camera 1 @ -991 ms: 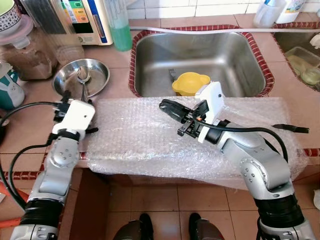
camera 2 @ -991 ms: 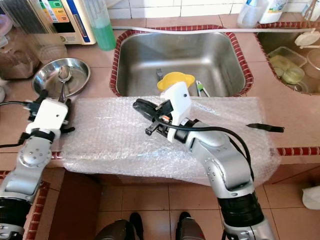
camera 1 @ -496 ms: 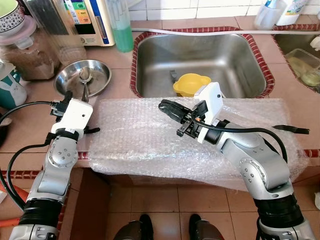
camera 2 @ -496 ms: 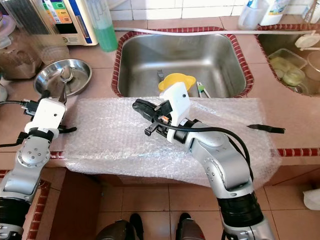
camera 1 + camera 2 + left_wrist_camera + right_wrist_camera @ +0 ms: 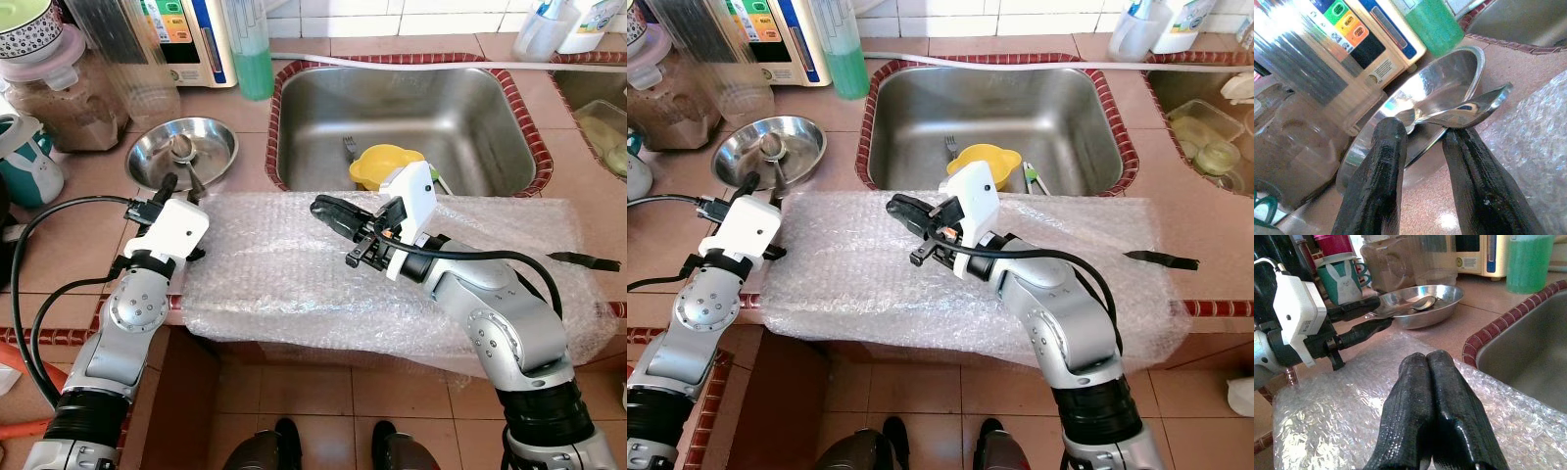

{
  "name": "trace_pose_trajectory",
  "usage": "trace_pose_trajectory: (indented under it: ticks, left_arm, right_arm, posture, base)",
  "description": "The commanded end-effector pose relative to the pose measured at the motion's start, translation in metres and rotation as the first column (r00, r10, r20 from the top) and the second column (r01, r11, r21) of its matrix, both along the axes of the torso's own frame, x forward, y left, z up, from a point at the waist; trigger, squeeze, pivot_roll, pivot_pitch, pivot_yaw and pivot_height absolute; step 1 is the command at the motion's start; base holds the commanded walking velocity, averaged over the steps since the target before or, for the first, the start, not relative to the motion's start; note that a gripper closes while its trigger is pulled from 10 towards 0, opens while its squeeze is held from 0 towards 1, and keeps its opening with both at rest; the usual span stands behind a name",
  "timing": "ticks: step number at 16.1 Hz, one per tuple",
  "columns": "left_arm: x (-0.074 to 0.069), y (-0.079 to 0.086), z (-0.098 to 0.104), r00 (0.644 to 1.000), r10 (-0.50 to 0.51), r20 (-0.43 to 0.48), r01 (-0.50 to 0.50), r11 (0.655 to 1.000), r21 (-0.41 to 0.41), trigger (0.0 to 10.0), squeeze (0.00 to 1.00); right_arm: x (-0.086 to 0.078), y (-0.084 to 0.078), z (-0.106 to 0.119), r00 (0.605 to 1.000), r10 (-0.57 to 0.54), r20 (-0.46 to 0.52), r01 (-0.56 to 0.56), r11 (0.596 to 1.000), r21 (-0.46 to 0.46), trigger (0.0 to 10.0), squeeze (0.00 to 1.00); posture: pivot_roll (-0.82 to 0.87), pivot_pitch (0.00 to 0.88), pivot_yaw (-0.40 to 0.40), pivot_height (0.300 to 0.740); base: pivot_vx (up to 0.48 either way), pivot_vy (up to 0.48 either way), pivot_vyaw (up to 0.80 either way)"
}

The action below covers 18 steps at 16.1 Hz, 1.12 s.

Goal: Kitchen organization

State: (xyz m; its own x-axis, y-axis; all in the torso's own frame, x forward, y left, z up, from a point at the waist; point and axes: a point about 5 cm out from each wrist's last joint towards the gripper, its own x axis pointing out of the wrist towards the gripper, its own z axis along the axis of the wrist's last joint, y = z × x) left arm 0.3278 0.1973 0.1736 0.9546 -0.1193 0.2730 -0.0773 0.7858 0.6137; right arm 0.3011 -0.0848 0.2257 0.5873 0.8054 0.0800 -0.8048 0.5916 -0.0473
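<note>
A steel bowl [image 5: 147,164] stands on the tiled counter left of the sink, with a spoon [image 5: 182,147] lying in it, handle over the near rim. My left gripper [image 5: 168,188] is at that rim, open, its right finger under the spoon's handle [image 5: 1469,107]. In the right wrist view the same fingers [image 5: 1359,308] are at the handle beside the bowl [image 5: 1444,301]. My right gripper [image 5: 321,207] hovers shut and holding nothing over the sheet of bubble wrap [image 5: 274,284] that covers the counter's front.
The sink [image 5: 421,98] holds a yellow bowl [image 5: 382,162] and a fork [image 5: 348,147]. A green bottle [image 5: 253,49], a jar [image 5: 59,88] and a rabbit mug [image 5: 24,162] crowd the back left. A black strip [image 5: 588,261] lies on the wrap at far right.
The view has shifted a little. My left gripper has edged right, up to the bowl's rim and under the spoon's handle. The right gripper has held still.
</note>
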Motion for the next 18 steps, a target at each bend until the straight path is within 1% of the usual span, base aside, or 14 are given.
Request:
trace_pose_trajectory:
  ticks: [1, 3, 7, 8, 11, 13, 14, 17, 18]
  left_arm:
    - [-0.004, -0.007, -0.005, 0.999, -0.052, -0.007, 0.052, 0.998, 0.036, 10.0, 0.0]
    - [-0.009, -0.013, -0.007, 0.995, -0.097, -0.001, 0.096, 0.993, 0.062, 10.0, 0.0]
    - [-0.01, -0.016, -0.009, 0.991, -0.133, -0.001, 0.133, 0.989, 0.06, 10.0, 0.0]
    - [-0.01, -0.016, -0.009, 0.991, -0.134, 0.005, 0.134, 0.99, 0.047, 10.0, 1.0]
    - [-0.011, -0.018, -0.008, 0.988, -0.151, 0.016, 0.15, 0.987, 0.049, 10.0, 1.0]
    - [-0.013, -0.021, -0.007, 0.984, -0.177, 0.031, 0.174, 0.982, 0.076, 10.0, 1.0]
    - [-0.015, -0.024, -0.007, 0.978, -0.205, 0.036, 0.201, 0.975, 0.094, 10.0, 0.0]
    - [-0.021, -0.033, -0.004, 0.956, -0.287, 0.065, 0.28, 0.955, 0.095, 10.0, 0.0]
    - [-0.022, -0.035, -0.004, 0.952, -0.299, 0.068, 0.293, 0.952, 0.089, 10.0, 0.0]
  right_arm:
    - [-0.002, 0.003, 0.002, 1.0, 0.023, 0.015, -0.023, 1.0, 0.0, 10.0, 0.0]
    - [-0.002, 0.003, 0.001, 1.0, 0.024, 0.015, -0.024, 1.0, 0.001, 10.0, 0.0]
    - [-0.002, 0.004, 0.001, 0.999, 0.029, 0.018, -0.029, 1.0, 0.001, 10.0, 0.0]
    - [-0.002, 0.005, 0.002, 0.999, 0.03, 0.019, -0.03, 1.0, 0.001, 10.0, 0.0]
    - [-0.001, 0.005, 0.002, 0.999, 0.031, 0.021, -0.031, 1.0, 0.002, 10.0, 0.0]
    - [-0.002, 0.005, 0.002, 0.999, 0.033, 0.021, -0.033, 0.999, 0.003, 10.0, 0.0]
    - [-0.002, 0.005, 0.002, 0.999, 0.033, 0.022, -0.033, 0.999, 0.003, 10.0, 0.0]
    - [-0.002, 0.006, 0.002, 0.999, 0.034, 0.023, -0.034, 0.999, 0.004, 10.0, 0.0]
    - [-0.002, 0.006, 0.002, 0.999, 0.034, 0.023, -0.034, 0.999, 0.005, 10.0, 0.0]
  posture:
    - [-0.1, 0.274, 0.082, 0.74]
    - [-0.1, 0.273, 0.081, 0.74]
    - [-0.1, 0.27, 0.08, 0.74]
    - [-0.1, 0.269, 0.08, 0.74]
    - [-0.1, 0.268, 0.079, 0.74]
    - [-0.09, 0.269, 0.079, 0.74]
    - [-0.09, 0.268, 0.08, 0.74]
    - [-0.1, 0.269, 0.081, 0.74]
    - [-0.1, 0.268, 0.082, 0.74]
  base:
    - [0.0, 0.0, 0.0]
    - [0.0, 0.0, 0.0]
    - [0.0, 0.0, 0.0]
    - [0.0, 0.0, 0.0]
    - [0.0, 0.0, 0.0]
    - [0.0, 0.0, 0.0]
    - [0.0, 0.0, 0.0]
    - [0.0, 0.0, 0.0]
    - [0.0, 0.0, 0.0]
